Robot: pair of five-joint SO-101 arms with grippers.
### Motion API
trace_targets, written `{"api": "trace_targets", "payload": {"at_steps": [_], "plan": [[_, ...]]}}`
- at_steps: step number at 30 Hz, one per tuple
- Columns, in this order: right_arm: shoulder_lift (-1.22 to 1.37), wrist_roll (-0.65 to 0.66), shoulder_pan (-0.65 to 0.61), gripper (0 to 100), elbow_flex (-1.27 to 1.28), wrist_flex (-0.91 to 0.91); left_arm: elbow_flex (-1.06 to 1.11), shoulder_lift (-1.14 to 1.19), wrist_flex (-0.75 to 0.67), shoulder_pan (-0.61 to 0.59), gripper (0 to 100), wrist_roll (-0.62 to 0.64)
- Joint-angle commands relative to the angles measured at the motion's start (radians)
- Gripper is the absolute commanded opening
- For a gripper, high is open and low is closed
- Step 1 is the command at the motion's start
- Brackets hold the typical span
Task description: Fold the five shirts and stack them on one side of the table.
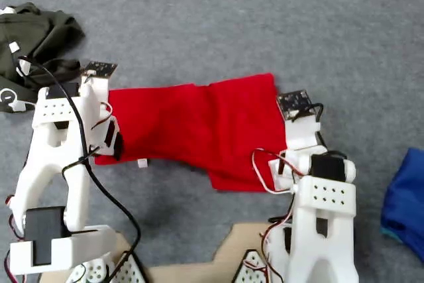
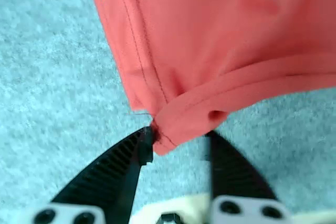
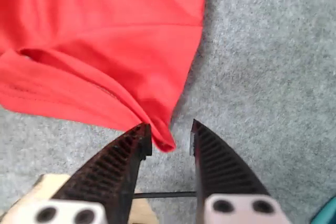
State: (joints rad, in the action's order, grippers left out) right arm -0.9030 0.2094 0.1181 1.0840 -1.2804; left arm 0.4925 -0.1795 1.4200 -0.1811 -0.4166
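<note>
Jaws of both arms sit at opposite ends of the red shirt [image 1: 199, 127] in the high view. The left arm [image 1: 59, 157] is at one end and the right arm [image 1: 324, 197] at the other, each by the corner nearer the arm bases. The shirt lies flat on the grey counter [image 1: 265, 24] as a long band, with its long axis running from one arm to the other. Neither arm is the nearer one; each has its own end. I cannot tell which end is the collar and which the hem. A dark green shirt [image 1: 33, 38] lies bunched beyond the red shirt's left-arm end. A blue shirt [image 1: 405, 197] lies well past its right-arm end.

From the left wrist, the left jaws stand released astride a stitched corner [image 2: 168, 132] of the red shirt. The corner touches one jaw and is apart from the other, and the cloth spreads away ahead of them.

From the right wrist, the right jaws are likewise released. The shirt's corner tip [image 3: 165, 144] lies in the gap between them, just beside one jaw.

With both corners already between the jaws, closing looks like the next step. The fold would then go across the band's long axis or along it, depending on where the two corners are carried.
</note>
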Motion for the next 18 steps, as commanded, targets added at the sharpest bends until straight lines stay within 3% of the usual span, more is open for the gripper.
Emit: {"api": "trace_targets", "payload": {"at_steps": [1, 7, 10, 13, 15, 18], "plan": [[-0.024, 0.006, 0.016, 14.1, -0.130, -0.064, -0.101, -0.042, 0.063, -0.029, 26, -0.005], [-0.018, -0.003, 0.015, 13.9, -0.344, -0.095, -0.356, -0.041, 0.166, -0.075, 25, -0.005], [-0.013, -0.003, 0.010, 13.6, -0.406, -0.038, -0.457, -0.035, 0.181, -0.068, 25, 0.003], [0.047, -0.025, 0.008, 6.1, -0.420, 0.081, -0.470, -0.033, 0.157, 0.000, 24, 0.069], [0.131, -0.020, -0.024, 0.1, -0.418, 0.146, -0.437, -0.033, 0.110, 0.063, 19, 0.137], [0.274, -0.080, -0.076, 1.3, -0.438, 0.222, -0.361, -0.033, -0.028, 0.127, 6, 0.193]]}}
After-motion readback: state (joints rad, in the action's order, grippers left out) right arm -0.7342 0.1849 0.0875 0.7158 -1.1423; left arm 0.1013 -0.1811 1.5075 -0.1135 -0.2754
